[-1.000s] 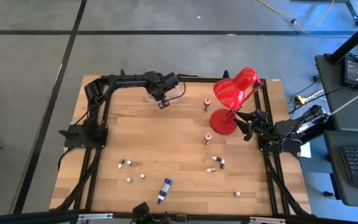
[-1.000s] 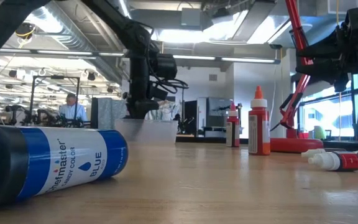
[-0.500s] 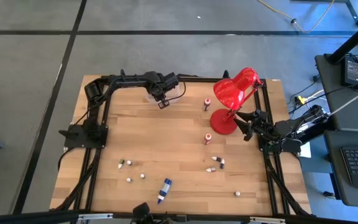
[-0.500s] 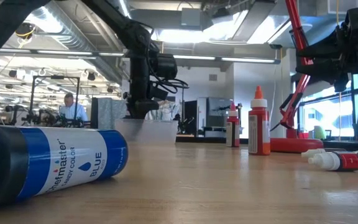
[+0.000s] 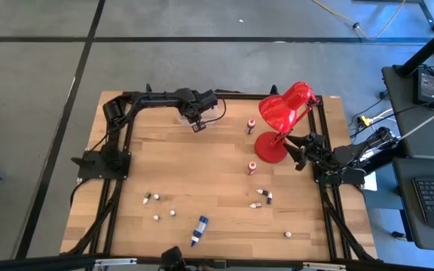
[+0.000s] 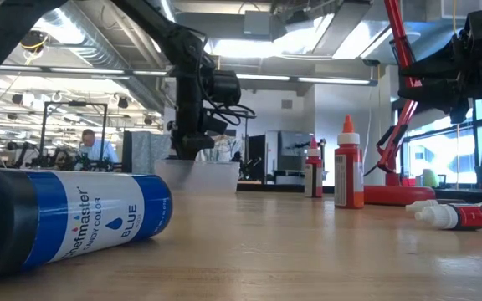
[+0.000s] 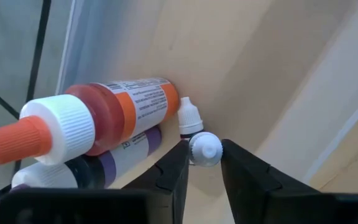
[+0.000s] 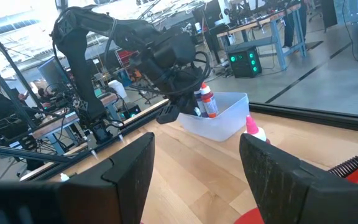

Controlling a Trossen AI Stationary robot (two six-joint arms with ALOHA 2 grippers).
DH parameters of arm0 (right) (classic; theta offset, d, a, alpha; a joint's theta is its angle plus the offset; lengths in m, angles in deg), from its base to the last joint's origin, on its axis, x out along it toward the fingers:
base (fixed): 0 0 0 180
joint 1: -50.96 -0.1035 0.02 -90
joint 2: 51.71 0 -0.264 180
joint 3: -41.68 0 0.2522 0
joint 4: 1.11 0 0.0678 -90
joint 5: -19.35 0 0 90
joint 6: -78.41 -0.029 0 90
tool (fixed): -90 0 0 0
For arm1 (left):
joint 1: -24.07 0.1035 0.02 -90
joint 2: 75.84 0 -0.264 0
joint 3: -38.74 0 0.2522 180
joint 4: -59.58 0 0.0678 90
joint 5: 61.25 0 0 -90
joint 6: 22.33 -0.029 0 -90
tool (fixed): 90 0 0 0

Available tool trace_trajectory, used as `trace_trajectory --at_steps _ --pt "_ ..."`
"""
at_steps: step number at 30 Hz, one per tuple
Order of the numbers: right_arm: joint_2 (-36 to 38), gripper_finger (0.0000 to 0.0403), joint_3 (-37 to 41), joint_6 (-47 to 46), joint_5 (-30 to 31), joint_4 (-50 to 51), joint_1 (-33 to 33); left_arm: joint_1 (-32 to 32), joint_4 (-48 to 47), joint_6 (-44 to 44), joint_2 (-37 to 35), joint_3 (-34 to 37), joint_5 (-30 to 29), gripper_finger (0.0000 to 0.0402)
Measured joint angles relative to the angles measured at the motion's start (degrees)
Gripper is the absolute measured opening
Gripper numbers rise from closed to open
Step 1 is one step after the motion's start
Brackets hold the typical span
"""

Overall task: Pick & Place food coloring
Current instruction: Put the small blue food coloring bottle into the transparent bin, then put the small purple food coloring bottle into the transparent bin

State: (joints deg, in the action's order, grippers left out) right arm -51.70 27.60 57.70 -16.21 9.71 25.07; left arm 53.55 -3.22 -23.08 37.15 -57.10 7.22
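Not much has shifted since a second ago: the left arm is still over the clear plastic box (image 5: 211,113) at the far edge of the table, and its fingers have eased apart a touch. The right arm hasn't budged.

The left gripper (image 7: 204,163) sits down inside the box with a tiny white-capped bottle (image 7: 204,149) between its fingertips. The jaws are close around the cap, but whether they're gripping it or letting go can't be told from here. The right gripper (image 8: 196,163) waits beside the red desk lamp (image 5: 281,120) base, jaws wide apart, holding nothing.

Handling-wise, these little food coloring droppers look featherweight, with hard smooth plastic that's probably a bit slippery and rolls easily when lying down. A pinch across the cap or the neck seems the safest bet. The blue bottle (image 5: 200,229) near the front edge is longer and likely wants a grab mid-body.

Inside the box: a bigger orange-tipped bottle (image 7: 98,121) standing upright against the wall, a purple-labelled one (image 7: 104,165) tucked beside it, and another small white cap (image 7: 189,117) touching them. Still out on the table are several small bottles (image 5: 262,197) scattered toward the front, plus two standing ones (image 5: 252,167) near the lamp.
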Motion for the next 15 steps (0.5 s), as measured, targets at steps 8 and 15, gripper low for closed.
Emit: trace_trajectory --at_steps 8,15 --pt "0.0 0.0237 -0.01 -0.02 -0.02 0.0 0.0 -0.64 -0.49 0.4 -0.21 -0.2 0.05 0.0126" --pt "0.0 0.0237 0.0 -0.2 -0.02 0.0 0.0 -3.21 -3.77 1.56 -4.43 -6.3 0.63 0.0129"
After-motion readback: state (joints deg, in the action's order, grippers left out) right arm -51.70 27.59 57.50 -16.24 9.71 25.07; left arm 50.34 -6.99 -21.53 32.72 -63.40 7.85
